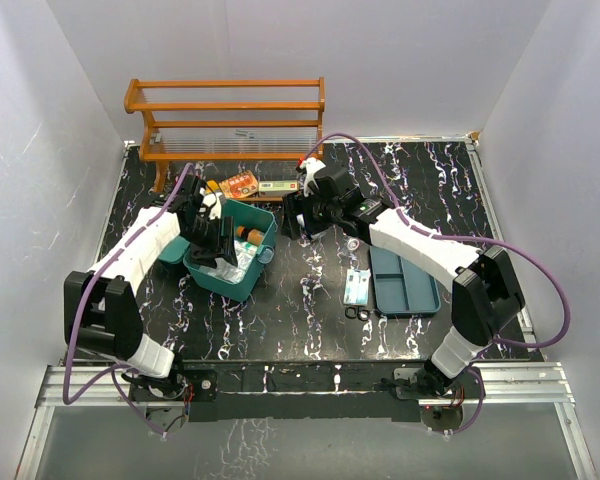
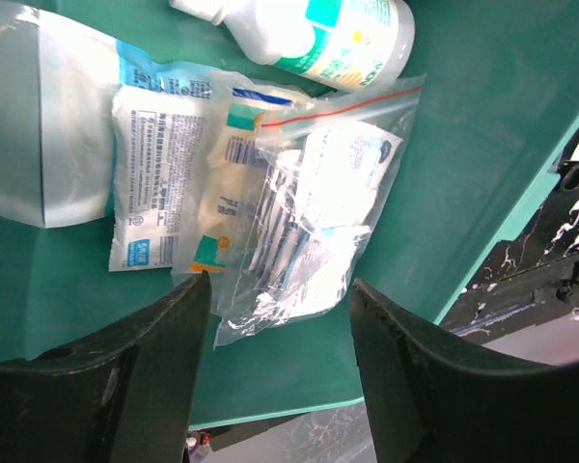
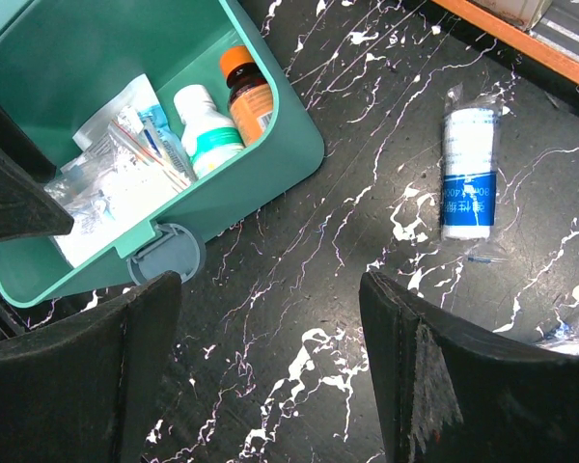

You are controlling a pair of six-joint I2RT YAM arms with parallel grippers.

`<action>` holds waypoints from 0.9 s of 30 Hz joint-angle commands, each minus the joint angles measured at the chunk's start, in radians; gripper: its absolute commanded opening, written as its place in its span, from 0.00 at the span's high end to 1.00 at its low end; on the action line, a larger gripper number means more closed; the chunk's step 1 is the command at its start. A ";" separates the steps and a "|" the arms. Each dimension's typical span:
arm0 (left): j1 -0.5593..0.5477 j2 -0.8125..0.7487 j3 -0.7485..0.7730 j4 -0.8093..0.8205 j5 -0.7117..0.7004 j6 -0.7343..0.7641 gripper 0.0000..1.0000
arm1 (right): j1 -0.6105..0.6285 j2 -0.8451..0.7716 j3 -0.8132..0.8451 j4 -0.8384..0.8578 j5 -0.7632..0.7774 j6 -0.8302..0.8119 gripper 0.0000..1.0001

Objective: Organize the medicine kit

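The medicine kit (image 1: pixel 238 288) is a teal box standing open at the left of the table. My left gripper (image 1: pixel 218 240) hangs inside it. In the left wrist view this gripper (image 2: pixel 279 284) is open just above a clear zip bag (image 2: pixel 304 207) lying on the box floor (image 2: pixel 454 145), with nothing between its fingers. Beside the bag lie a white sachet (image 2: pixel 150 183), a silver pouch (image 2: pixel 29 116) and a white bottle (image 2: pixel 314 29). My right gripper (image 1: pixel 291 217) is open and empty (image 3: pixel 270 280) over bare table just right of the kit (image 3: pixel 294 145). The darker insert tray (image 1: pixel 410 290) lies at the right.
A wrapped bandage roll (image 3: pixel 471 169) lies on the table right of the kit. An amber bottle (image 3: pixel 249 96) stands in the kit's corner. The orange wooden rack (image 1: pixel 230 120) stands at the back, with an orange pack (image 1: pixel 242 185) and a small box (image 1: pixel 278 186) before it. A packet (image 1: pixel 358 287) lies by the tray.
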 commanded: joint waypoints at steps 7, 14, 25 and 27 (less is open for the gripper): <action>0.008 -0.001 0.078 -0.020 -0.079 0.034 0.53 | -0.004 0.015 0.064 0.052 0.002 0.007 0.27; 0.007 -0.010 0.049 0.033 0.023 -0.002 0.69 | -0.004 0.020 0.064 0.049 0.002 0.010 0.27; -0.036 0.004 -0.056 0.062 0.052 -0.084 0.69 | -0.004 0.027 0.057 0.042 -0.005 0.018 0.27; -0.045 0.019 -0.066 0.062 0.030 -0.091 0.69 | -0.005 0.028 0.053 0.040 -0.008 0.021 0.27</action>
